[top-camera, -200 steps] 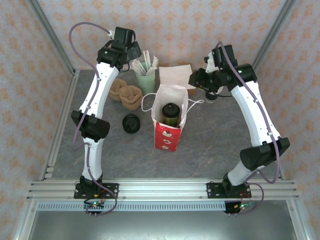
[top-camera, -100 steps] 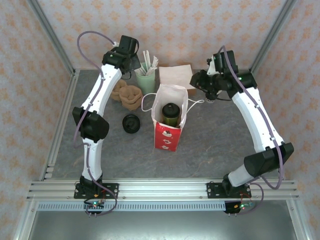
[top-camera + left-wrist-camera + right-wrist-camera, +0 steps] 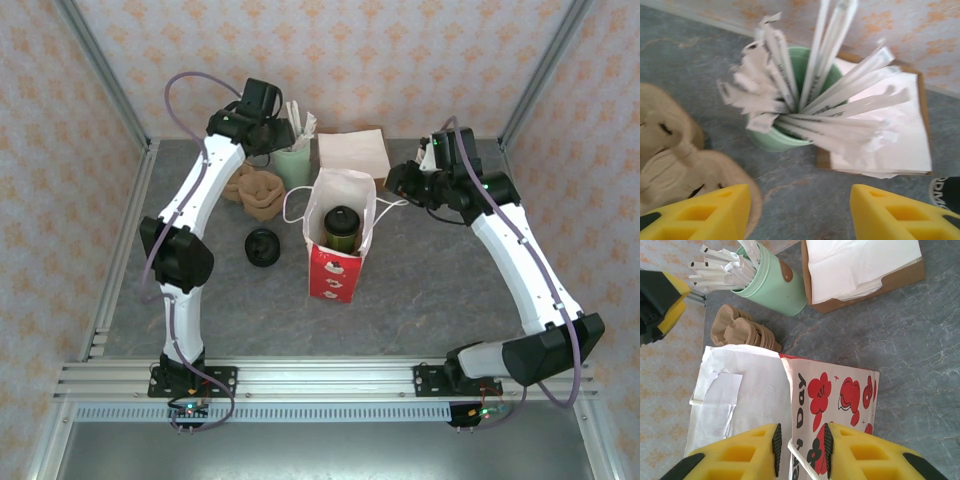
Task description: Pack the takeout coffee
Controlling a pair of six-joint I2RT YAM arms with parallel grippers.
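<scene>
Takeout coffee (image 3: pixel 341 228) stands upright inside the red bag (image 3: pixel 333 275) at mid-table, its round black lid showing through the open mouth from above.

The right gripper (image 3: pixel 801 440) hovers at the bag's right rim with its yellow jaws drawn narrow. The thin white handle cord (image 3: pixel 799 452) runs through the gap. The gap is clearly wider than the cord, and neither dark ribbed pad presses on it. The left gripper (image 3: pixel 800 205) hangs over the back of the table with its jaws fairly wide and nothing between them. Below it is the mint-green cup (image 3: pixel 765 142) of paper-wrapped straws (image 3: pixel 840 95).

The back row is crowded. The brown moulded sleeves (image 3: pixel 255 188) sit left of the green cup, and the cardboard tray of white napkins (image 3: pixel 352 152) sits just right of it. The tray lies close behind the bag's mouth. A loose black lid (image 3: pixel 263 246) lies flat on the table left of the bag, apart from it. The grey marbled table (image 3: pixel 450 290) is bare to the right of the bag, except for a round black item near the napkin tray, and along the whole near side. Aluminium rails run along its left edge and front.

The bag is stiff paper, white inside and red with white and red flower prints outside. Its mouth is pulled into a rough rectangle. A second cord handle loops out on its left side.
</scene>
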